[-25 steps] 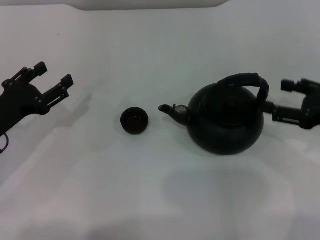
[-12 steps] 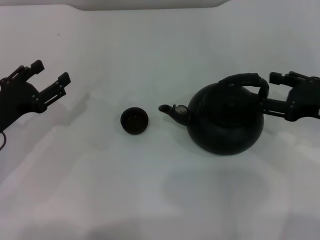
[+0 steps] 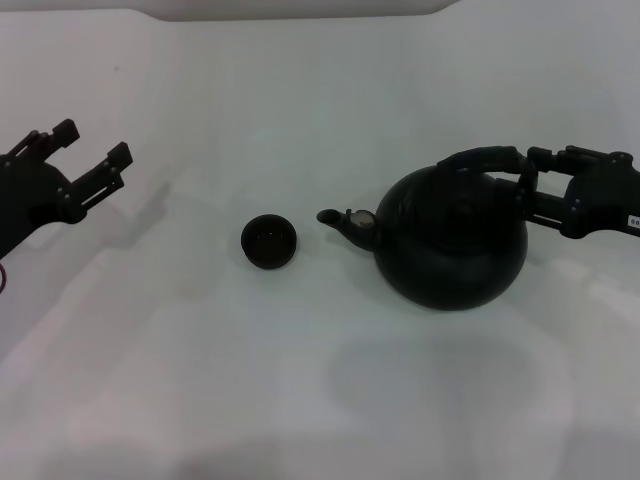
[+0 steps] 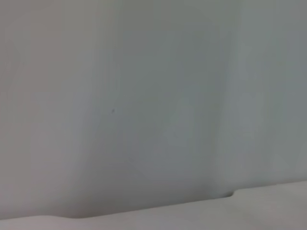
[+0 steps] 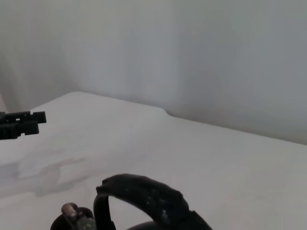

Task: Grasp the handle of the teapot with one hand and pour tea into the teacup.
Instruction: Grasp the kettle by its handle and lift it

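Head view frames give the only full layout: one teapot (image 3: 452,245), one teacup (image 3: 269,241) and two grippers are counted on a white table (image 3: 300,380). The teapot is seen right of centre, upright, its short spout (image 3: 340,222) pointed toward the frame's left, straight at the teacup, so that its long axis, spout to rear, is laid across the frame. The teacup is set just left of centre, mouth up, near the spout tip but apart from it. The handle (image 3: 495,160) is arched over the pot's top, running along the same left-to-right line.

The right gripper (image 3: 535,180) is found at the right edge, level with the handle's rear end; its fingers are spread wide, one above and one below that end, and contact cannot be told. The left gripper (image 3: 92,152) is held at the far left of the frame, well apart from the cup, with its two fingers parted wide and nothing between them.

Right wrist view frames add what the head view lacks: the ribbed handle (image 5: 144,196) is shown close up at the bottom centre, with the metal-tipped spout flap (image 5: 72,211) at the lower left and the left gripper (image 5: 21,123) far off at the left edge. Only a blank pale surface is shown in the left wrist view.
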